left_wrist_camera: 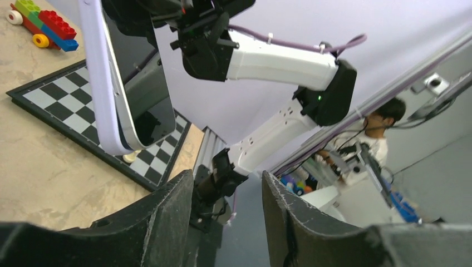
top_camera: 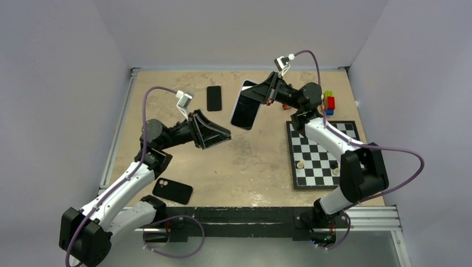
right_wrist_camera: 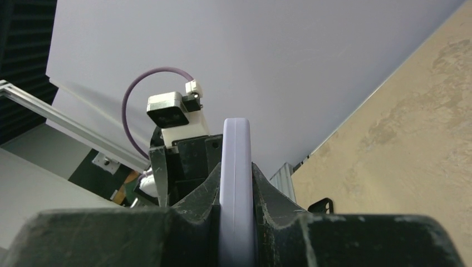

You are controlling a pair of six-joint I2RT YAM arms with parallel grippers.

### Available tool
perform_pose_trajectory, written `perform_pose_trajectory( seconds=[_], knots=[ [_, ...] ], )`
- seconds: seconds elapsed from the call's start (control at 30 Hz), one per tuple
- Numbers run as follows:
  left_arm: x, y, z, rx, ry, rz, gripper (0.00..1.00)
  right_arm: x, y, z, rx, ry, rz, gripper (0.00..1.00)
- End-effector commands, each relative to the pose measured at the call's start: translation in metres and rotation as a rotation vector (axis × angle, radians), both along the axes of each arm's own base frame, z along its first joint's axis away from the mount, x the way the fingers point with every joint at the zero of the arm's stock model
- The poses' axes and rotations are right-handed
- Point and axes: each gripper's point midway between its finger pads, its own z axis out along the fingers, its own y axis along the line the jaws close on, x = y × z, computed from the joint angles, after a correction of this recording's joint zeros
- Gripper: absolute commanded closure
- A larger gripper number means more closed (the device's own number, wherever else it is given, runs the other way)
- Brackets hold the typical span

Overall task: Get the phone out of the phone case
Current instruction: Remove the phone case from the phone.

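My right gripper (top_camera: 266,92) is shut on a phone in a pale lilac case (top_camera: 246,104) and holds it in the air over the middle of the table, dark screen toward the camera. In the right wrist view the case's lilac edge (right_wrist_camera: 236,167) stands clamped between both fingers. In the left wrist view the phone and case (left_wrist_camera: 119,83) hang at the upper left. My left gripper (top_camera: 221,133) is open and empty, just left of and below the phone, pointing at it, apart from it. Its fingers (left_wrist_camera: 167,222) show a wide gap.
A black phone (top_camera: 214,98) lies flat on the far table. A black case (top_camera: 172,191) lies near the left arm's base. A chessboard (top_camera: 323,156) with pieces is at the right, and toy bricks (top_camera: 329,102) behind it.
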Motion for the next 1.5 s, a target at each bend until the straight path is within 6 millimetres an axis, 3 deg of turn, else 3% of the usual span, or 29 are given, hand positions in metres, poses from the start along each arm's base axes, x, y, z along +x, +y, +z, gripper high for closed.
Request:
perform_pose_trajectory(
  seconds=[0.0,0.2,0.4,0.8,1.1,1.47],
  knots=[
    [0.013,0.004,0.029,-0.124,0.073,0.074,0.48,-0.020,-0.007,0.027,0.027,-0.116,0.005,1.00],
    [0.029,0.013,0.020,-0.070,0.058,0.217,0.44,-0.024,-0.008,0.031,0.033,-0.122,0.008,1.00],
    [0.038,0.012,0.009,-0.033,0.090,0.246,0.45,-0.025,-0.009,0.034,0.041,-0.123,0.007,1.00],
    [0.034,-0.003,0.013,-0.065,0.090,0.188,0.47,-0.023,-0.008,0.029,0.029,-0.117,-0.005,1.00],
    [0.027,0.007,0.024,-0.096,0.087,0.231,0.46,-0.015,-0.008,0.024,-0.014,-0.119,-0.056,1.00],
    [0.040,-0.004,0.023,-0.114,0.112,0.202,0.45,-0.024,-0.007,0.033,0.023,-0.125,-0.022,1.00]
  ],
)
